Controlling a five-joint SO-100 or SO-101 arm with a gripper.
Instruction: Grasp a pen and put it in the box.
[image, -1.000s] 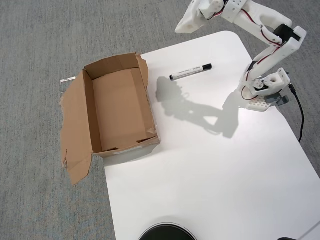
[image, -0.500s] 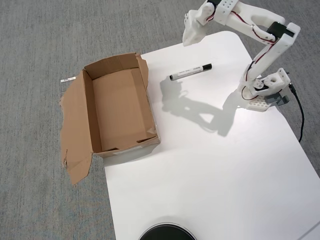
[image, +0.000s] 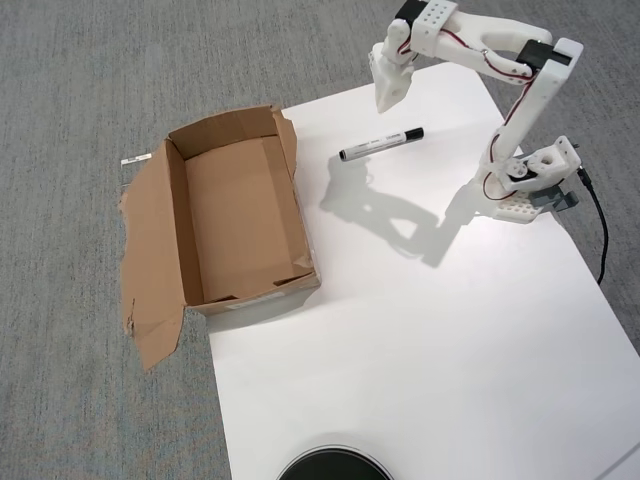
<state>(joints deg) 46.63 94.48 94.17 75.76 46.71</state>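
Observation:
In the overhead view a slim white pen (image: 378, 146) with a black cap at its right end lies on the white table, slanting slightly up to the right. The brown cardboard box (image: 238, 215) stands open at the table's left edge, empty, with ragged flaps splayed out and a small white label strip (image: 137, 158) on the carpet beside its left flap. My gripper (image: 386, 100) hangs above the table just beyond the pen, its white fingers pointing down. The fingers look close together with nothing between them, though the gap is hard to judge.
The white table (image: 430, 330) sits on grey carpet (image: 70, 80). The arm's base (image: 530, 185) is clamped at the table's right side, with a black cable (image: 600, 230) running down. A dark round object (image: 333, 467) shows at the bottom edge.

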